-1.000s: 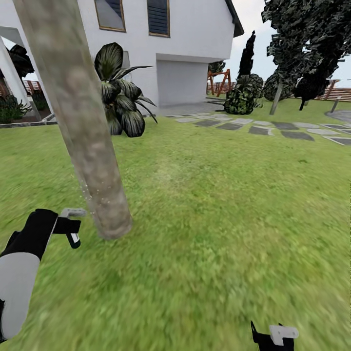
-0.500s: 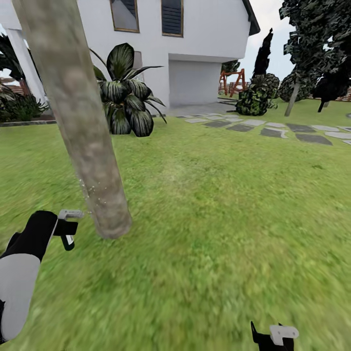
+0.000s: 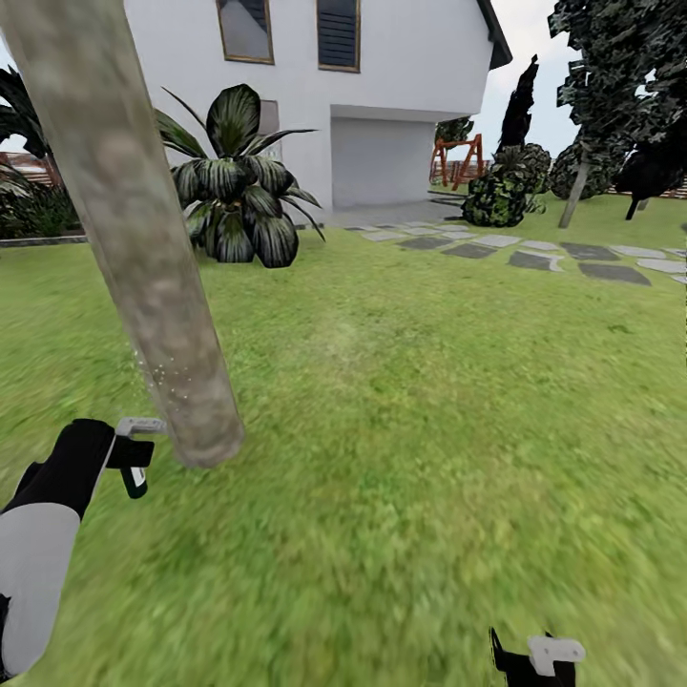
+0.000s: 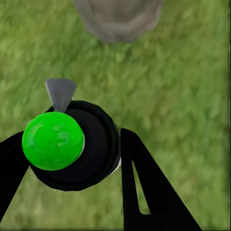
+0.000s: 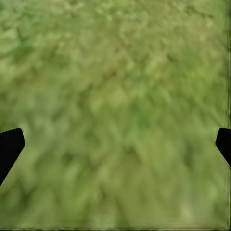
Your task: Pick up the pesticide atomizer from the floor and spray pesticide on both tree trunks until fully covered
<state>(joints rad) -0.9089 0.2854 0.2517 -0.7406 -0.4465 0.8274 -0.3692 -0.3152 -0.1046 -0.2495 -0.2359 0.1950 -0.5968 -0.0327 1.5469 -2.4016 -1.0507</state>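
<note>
A thick mottled beige-grey tree trunk (image 3: 143, 248) leans across the left of the head view, its base (image 3: 205, 439) in the grass of the garden lawn (image 3: 410, 401). My left gripper (image 3: 134, 460) is shut on the pesticide atomizer (image 4: 72, 144), a black body with a bright green cap (image 4: 53, 140). Its grey nozzle (image 3: 143, 425) points at the trunk's base from close by. Fine white specks (image 3: 157, 372) hang beside the lower trunk. In the left wrist view the trunk's base (image 4: 118, 19) lies just beyond the nozzle (image 4: 60, 94). My right gripper (image 3: 534, 658) hangs open over grass.
A short palm (image 3: 234, 181) stands behind the trunk, before a white house (image 3: 382, 86). Stepping stones (image 3: 534, 256) cross the lawn at the right. Dark shrubs (image 3: 501, 191) and a dark-crowned tree (image 3: 620, 67) stand far right, by a wooden fence (image 3: 668, 191).
The head view has shifted, turning a little to the left. My left gripper with the atomizer now sits closer to the trunk's base. The right gripper has not moved.
</note>
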